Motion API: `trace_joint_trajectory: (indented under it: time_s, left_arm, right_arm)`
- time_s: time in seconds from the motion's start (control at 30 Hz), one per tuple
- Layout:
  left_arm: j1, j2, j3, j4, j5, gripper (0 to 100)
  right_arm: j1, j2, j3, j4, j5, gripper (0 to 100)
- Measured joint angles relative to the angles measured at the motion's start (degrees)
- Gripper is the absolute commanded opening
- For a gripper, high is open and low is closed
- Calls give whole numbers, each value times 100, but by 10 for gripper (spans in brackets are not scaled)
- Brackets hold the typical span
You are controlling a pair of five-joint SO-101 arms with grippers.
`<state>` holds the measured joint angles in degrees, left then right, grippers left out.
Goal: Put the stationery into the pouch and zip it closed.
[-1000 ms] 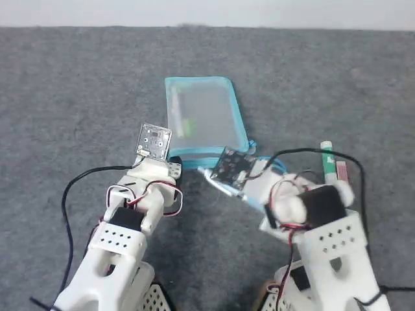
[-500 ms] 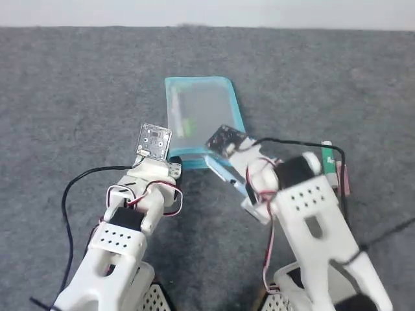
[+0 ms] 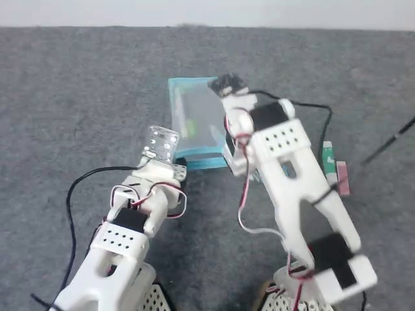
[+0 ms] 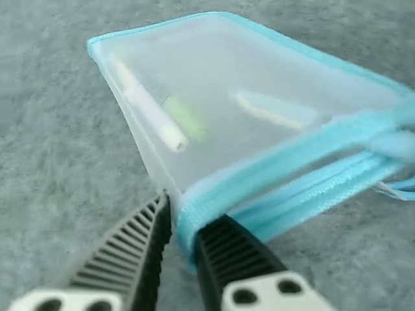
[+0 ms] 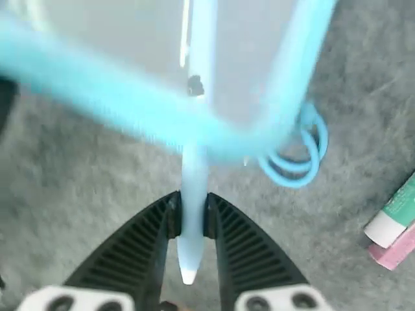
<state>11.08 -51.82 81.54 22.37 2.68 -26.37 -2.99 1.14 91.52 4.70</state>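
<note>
Pale-blue pen (image 5: 192, 162) (partly inside pouch (image 5: 253, 58)) clamped in right hand (image 5: 192, 201).

The clear pouch (image 3: 194, 115) has turquoise edging, the pen (image 5: 193, 214) is pale blue, the table (image 3: 78, 84) grey.

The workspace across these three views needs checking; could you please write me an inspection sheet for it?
Surface: grey carpet, flat.
Job's things: translucent pouch with a blue zip edge; white-and-green pen inside it; blue pen partly through the mouth; green-and-white stick and pink item lying outside on the carpet.
Clutter: nothing seen.
Grippers: left gripper fingers clamp the pouch's zip edge; right gripper fingers hold the blue pen's rear end.
Cables: black cable loops beside the left arm; red and white wires run along the right arm.
Surroundings: pale wall behind the carpet.
</note>
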Motion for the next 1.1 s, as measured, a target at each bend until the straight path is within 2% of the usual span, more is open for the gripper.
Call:
trace_joint_trajectory:
  time_s: [0.07, 0.27, 0.43, 0.67, 0.93, 1.1]
  left_arm:
    - [176, 0, 0, 0, -53, 12]
    - [290, 0, 0, 0, -62, 12]
    - [290, 0, 0, 0, -62, 12]
    - [290, 0, 0, 0, -62, 12]
    - [325, 0, 9, 0, -105, 12]
    - [-290, 0, 9, 0, -105, 12]
  right_arm:
    - [0, 343, -431, 9, -202, 23]
    - [-141, 791, -1459, 545, -343, 166]
    - [-589, 782, -1670, 651, -202, 170]
    - [-501, 422, -1697, 703, 237, 169]
    - [1134, -607, -1495, 888, 1160, 169]
    - [2330, -633, -158, 738, 1846, 169]
